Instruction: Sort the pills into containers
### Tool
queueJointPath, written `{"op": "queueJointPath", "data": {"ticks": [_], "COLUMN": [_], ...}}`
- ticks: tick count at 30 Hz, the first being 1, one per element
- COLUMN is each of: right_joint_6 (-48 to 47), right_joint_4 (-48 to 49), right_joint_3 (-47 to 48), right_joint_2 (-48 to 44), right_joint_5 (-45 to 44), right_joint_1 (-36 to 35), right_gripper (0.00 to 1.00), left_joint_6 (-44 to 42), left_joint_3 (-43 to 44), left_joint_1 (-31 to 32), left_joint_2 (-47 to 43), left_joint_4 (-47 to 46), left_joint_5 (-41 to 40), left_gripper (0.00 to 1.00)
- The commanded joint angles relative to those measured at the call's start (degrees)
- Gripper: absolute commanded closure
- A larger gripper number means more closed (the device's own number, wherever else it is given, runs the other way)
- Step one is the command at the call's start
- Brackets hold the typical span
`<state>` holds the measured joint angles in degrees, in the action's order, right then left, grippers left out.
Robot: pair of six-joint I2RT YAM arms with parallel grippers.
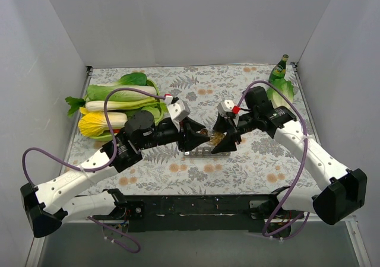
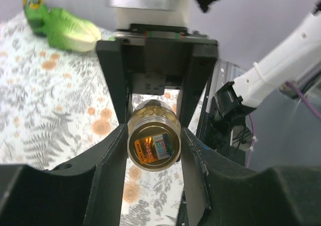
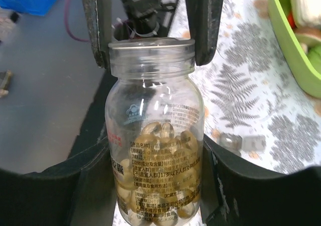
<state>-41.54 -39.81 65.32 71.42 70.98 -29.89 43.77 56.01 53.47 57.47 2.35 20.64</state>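
Holding one clear round plastic-looking bottle (image 3: 153, 100), capped, at both ends: w/ L gripper (image 2: 153, 140) pressed on neck, w/ R gripper (image 3: 155, 158) clamped round body. Carrying amber softgel pills (image 3: 165, 135), heaped at R-gripper end. Hovering well above silvery translucent strip of square containers (image 1: 199, 153), flat on floral table (image 1: 255, 160) directly under both fingertip pairs. Prob light, rigid, smooth-walled, so slippery. Best gripped mid-body, firm w/o crushing. Tip slowly to stop softgels spilling in a clump & bouncing past compartments.

Above containers (image 1: 199, 153) — left arm (image 1: 148, 137), right arm (image 1: 297, 139) meet; vegetables (image 1: 119, 104) fill left rear; front mat (image 1: 237, 171) open.
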Motion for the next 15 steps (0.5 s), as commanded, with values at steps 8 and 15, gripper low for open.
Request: {"op": "queueJointPath", "data": {"ticks": [8, 15], "right_joint_6": [14.99, 15.0], "right_joint_4": [15.73, 15.73], "right_joint_3": [-5.11, -5.55], "right_joint_2": [-1.55, -1.37], "right_joint_5": [-20.53, -19.48], "right_joint_1": [-0.17, -0.17], "right_gripper": [0.93, 0.94], "left_joint_6": [42.78, 58.08], "left_joint_3": [1.47, 9.63], "left_joint_1": [-0.39, -1.53], "left_joint_2": [1.15, 8.87], "left_joint_4": [6.36, 15.39], "left_joint_5": [-23.64, -26.09], "left_gripper": [1.0, 1.0]}}
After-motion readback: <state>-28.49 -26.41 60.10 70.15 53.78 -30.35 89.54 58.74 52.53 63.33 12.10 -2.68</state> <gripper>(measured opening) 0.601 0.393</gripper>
